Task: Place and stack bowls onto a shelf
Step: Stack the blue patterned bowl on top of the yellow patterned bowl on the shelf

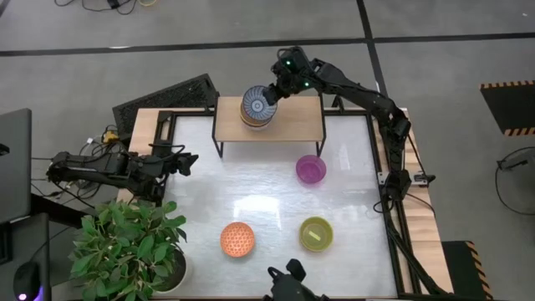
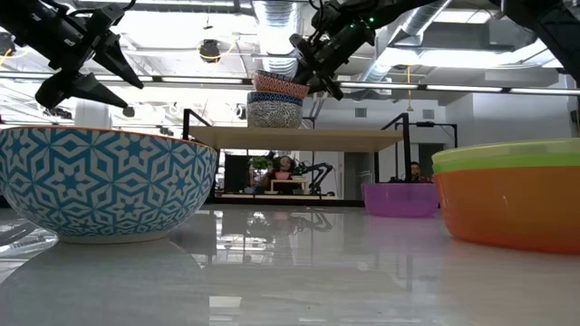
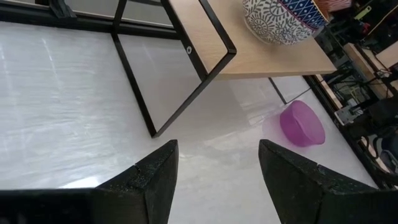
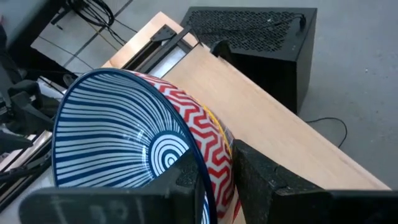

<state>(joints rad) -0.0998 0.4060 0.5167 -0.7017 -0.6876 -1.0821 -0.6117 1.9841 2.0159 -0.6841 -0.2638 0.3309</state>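
Wood shelf (image 1: 288, 125): bore the bowl stack (image 1: 257, 107), directly under the right end effector (image 1: 274, 92).
Right end effector: fingers straddled the top bowl (image 4: 134, 146) rim, one inside, one outside, a little parted.
Left end effector (image 1: 185, 161): spread, empty, well away.
Next bowl: purple bowl (image 1: 311, 169) on the desk (image 1: 251, 196), nearer the right arm.

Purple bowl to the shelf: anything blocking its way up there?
Nothing visible blocks it. The purple bowl sits alone on the table just in front of the shelf, whose right part is bare. The stack of bowls takes the shelf's middle, with the right pincer at its rim.
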